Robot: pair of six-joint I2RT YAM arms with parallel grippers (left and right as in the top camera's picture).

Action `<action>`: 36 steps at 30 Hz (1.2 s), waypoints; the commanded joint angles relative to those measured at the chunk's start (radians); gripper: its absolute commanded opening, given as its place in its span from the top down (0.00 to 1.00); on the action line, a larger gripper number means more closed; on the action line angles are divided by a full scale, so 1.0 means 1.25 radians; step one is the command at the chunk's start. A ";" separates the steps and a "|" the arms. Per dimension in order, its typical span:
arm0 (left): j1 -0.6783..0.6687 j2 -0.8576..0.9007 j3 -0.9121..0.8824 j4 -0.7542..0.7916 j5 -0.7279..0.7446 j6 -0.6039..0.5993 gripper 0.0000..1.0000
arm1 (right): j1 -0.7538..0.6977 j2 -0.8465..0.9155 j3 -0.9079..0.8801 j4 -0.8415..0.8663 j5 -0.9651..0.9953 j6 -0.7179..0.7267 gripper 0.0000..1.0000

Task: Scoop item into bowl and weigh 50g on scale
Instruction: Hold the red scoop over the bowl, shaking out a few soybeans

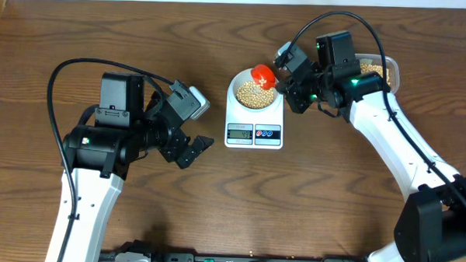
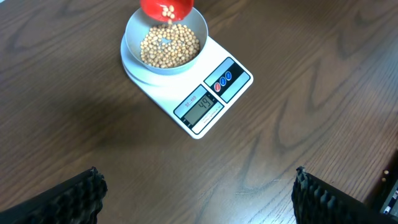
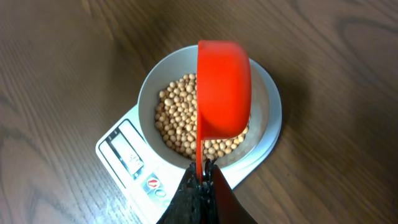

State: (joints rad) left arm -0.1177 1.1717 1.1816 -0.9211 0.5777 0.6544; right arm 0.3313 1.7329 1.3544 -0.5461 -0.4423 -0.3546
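Step in hand, by my read: topping up to 50g, and nearly there. Mid-counter [image 1: 81,24] sat the scale [image 2: 177,93] w/ the bowl [image 2: 134,28] on its platform, beans [image 2: 169,48] covering the bowl's bottom. The display [image 2: 203,107] looked to read 49-something; last digit too small for me to tell. Over the bowl the red scoop [image 3: 224,87] was tipped on its side, w/ a few beans in it per the left wrist view.

So the thing to do well here, imo: tilt a hair at a time, let one or two beans roll out, pause so the readout settles, then level the scoop the moment it shows 50. Don't rest the scoop on the bowl's rim, since any touch would add to the reading. Couldn't tell whether it cleared the rim just then. An overshoot would mean fishing beans back out, fiddly w/ that scoop.

Poses. Left arm sat off to the left of the scale, touching nothing. The left gripper [image 1: 195,151] had its fingers spread wide, nothing btwn them, aimed roughly at the scale, so its camera had the display in plain view. Right arm stretched in from the right, wrist rolled so the scoop lay sideways. The right gripper [image 3: 202,180] was clamped on the scoop's thin handle, just beside the bowl's right edge. Behind it, at the far right, stood the clear container [image 1: 390,70] w/ more beans.
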 commanded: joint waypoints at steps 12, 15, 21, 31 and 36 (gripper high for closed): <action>0.004 0.001 0.025 -0.005 0.013 -0.004 0.02 | 0.005 -0.014 -0.002 0.003 -0.016 0.005 0.99; 0.004 0.001 0.025 -0.005 0.013 -0.003 0.02 | 0.005 -0.014 -0.002 0.003 -0.016 0.006 0.99; 0.004 0.001 0.025 -0.005 0.013 -0.003 0.02 | 0.001 -0.016 -0.002 0.024 -0.064 0.073 0.99; 0.004 0.001 0.025 -0.005 0.013 -0.003 0.02 | 0.003 -0.013 -0.017 0.018 -0.029 0.041 0.99; 0.004 0.001 0.025 -0.005 0.013 -0.003 0.02 | 0.003 -0.016 -0.017 0.022 -0.031 0.041 0.99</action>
State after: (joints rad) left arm -0.1177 1.1717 1.1816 -0.9211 0.5777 0.6544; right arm 0.3313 1.7329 1.3380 -0.5220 -0.4843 -0.2955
